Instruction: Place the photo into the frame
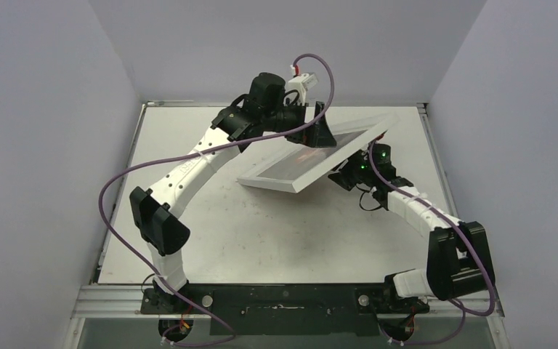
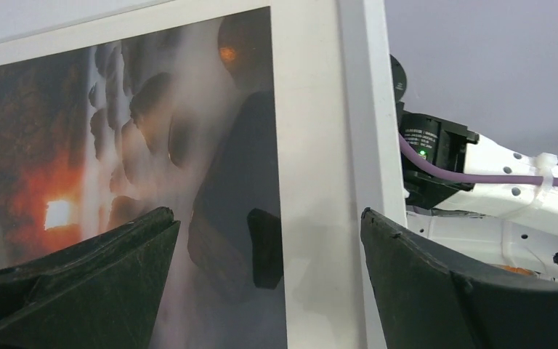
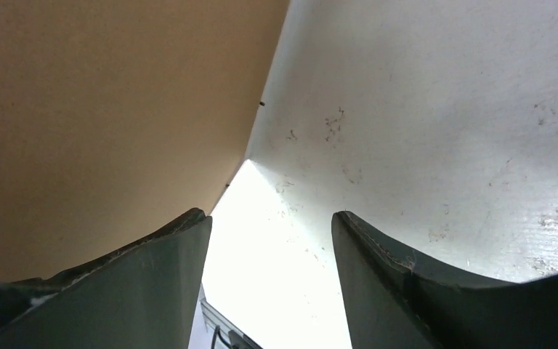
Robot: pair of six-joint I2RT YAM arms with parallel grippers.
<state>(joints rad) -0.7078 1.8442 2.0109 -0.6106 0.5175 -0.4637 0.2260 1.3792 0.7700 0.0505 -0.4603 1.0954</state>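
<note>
While the frame (image 1: 282,182) stands tilted, the photo (image 1: 311,157) sits inside it.

Glossy photo (image 2: 116,131), smooth white frame (image 2: 312,109), matt brown backing board (image 3: 102,109), scuffed matt table (image 1: 261,233)

From above, the light is soft and even, pale across the table (image 1: 261,233), with only a faint shadow beneath the tilted frame (image 1: 312,156). Ahead of the left gripper (image 2: 267,218), the photo (image 2: 116,145) is veiled by a milky sheen and carries a dark reflection, seemingly of the gripper itself. The jaws, close to the lens, are soft-edged. Between the jaws of the right gripper (image 3: 270,218) a patch burns out to pure white, while the brown board (image 3: 102,109) to their left sits in dull shade.
</note>
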